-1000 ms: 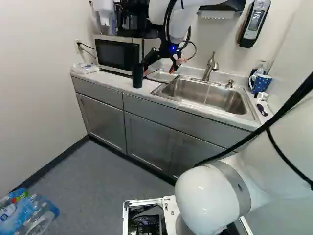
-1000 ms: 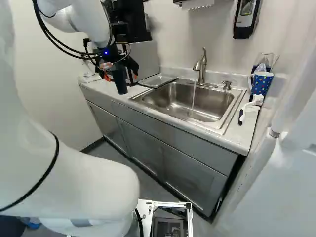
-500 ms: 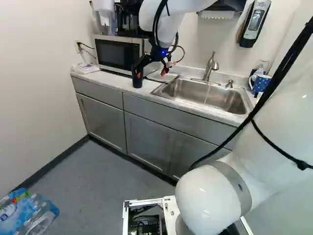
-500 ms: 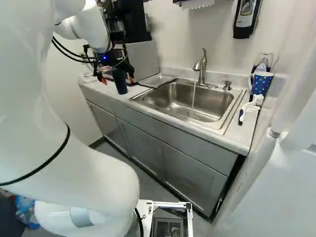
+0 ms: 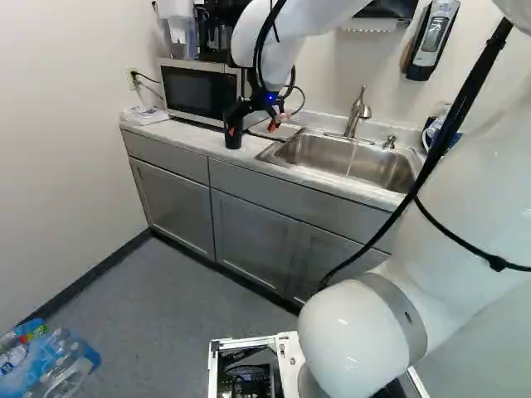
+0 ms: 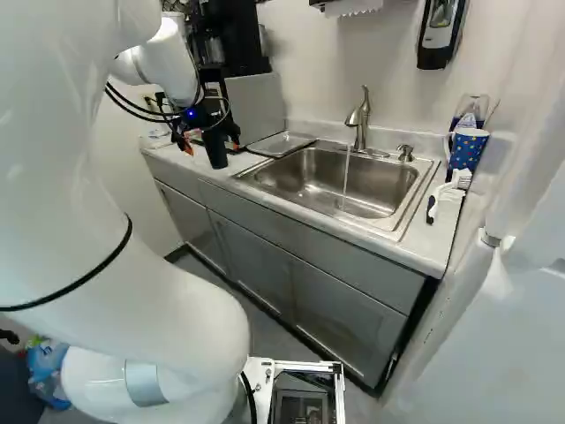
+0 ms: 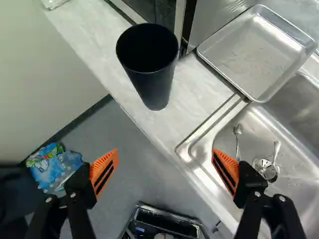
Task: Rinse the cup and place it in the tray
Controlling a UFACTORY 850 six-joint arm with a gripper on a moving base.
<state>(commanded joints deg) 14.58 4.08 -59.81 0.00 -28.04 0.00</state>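
Wrist view: our gripper [image 7: 165, 154] wide, prob. so we can straddle dark cup [image 7: 155, 87], upright on counter [image 7: 192, 92] nr. tray [image 7: 256, 52].

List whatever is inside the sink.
In the sink: two silvery utensils near the drain, plus water running from the faucet. The claw covers part of it in the wrist view; I can't tell what lies beneath.
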